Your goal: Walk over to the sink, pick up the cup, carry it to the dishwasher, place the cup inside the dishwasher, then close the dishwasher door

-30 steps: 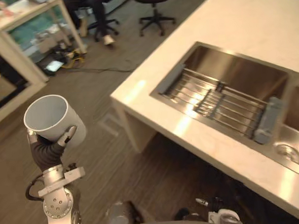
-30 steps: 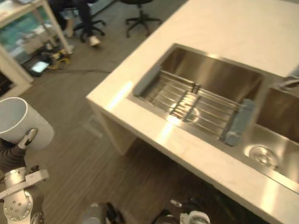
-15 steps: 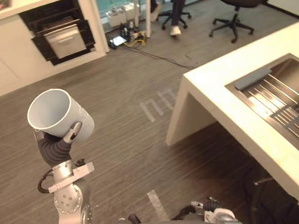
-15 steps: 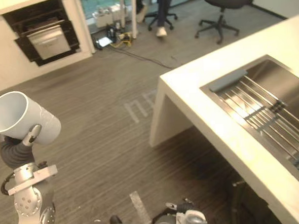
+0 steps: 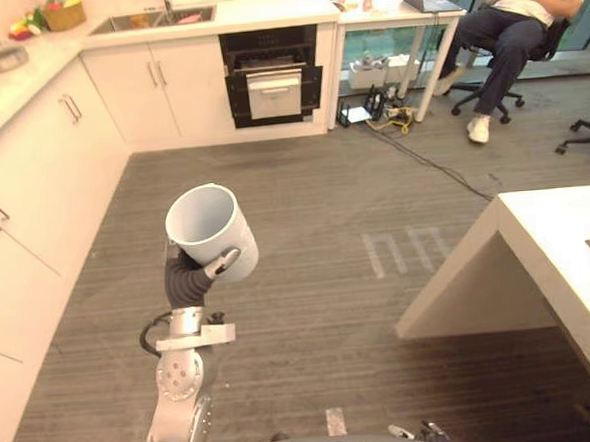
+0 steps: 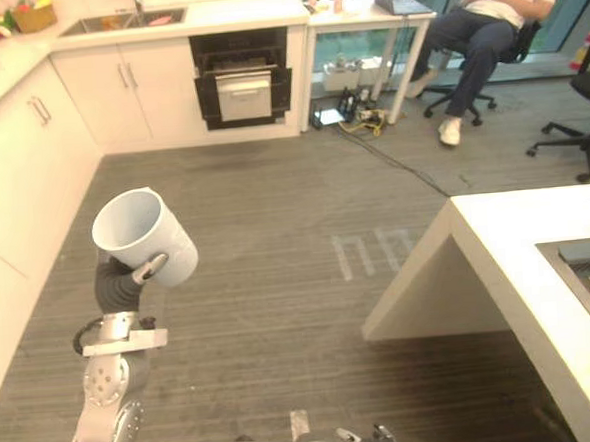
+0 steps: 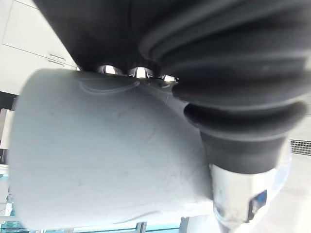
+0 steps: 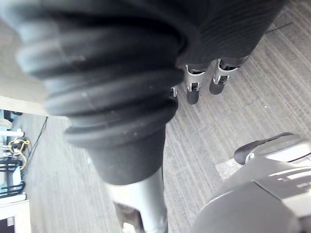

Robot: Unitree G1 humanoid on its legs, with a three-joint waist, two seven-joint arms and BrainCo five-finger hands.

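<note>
My left hand (image 5: 191, 279) is raised in front of me and shut on a pale grey cup (image 5: 210, 229), thumb across its side. The cup is tilted, with its open mouth up and to the left. In the left wrist view the cup (image 7: 97, 155) lies right against the hand's dark cover. The dishwasher (image 5: 271, 77) is a dark opening in the white cabinets at the far wall, its front pulled out. My right hand (image 8: 193, 90) hangs over the floor with relaxed fingers and nothing in it.
White cabinets (image 5: 33, 197) run along the left. The white island counter (image 5: 568, 254) with the sink stands at the right. A person (image 5: 509, 28) sits on an office chair at the back right beside a desk (image 5: 392, 5), with cables (image 5: 384, 115) on the floor under it.
The camera has swung left, away from the island's sink and toward the far cabinets and the dishwasher. The cup stays held in my left hand.
</note>
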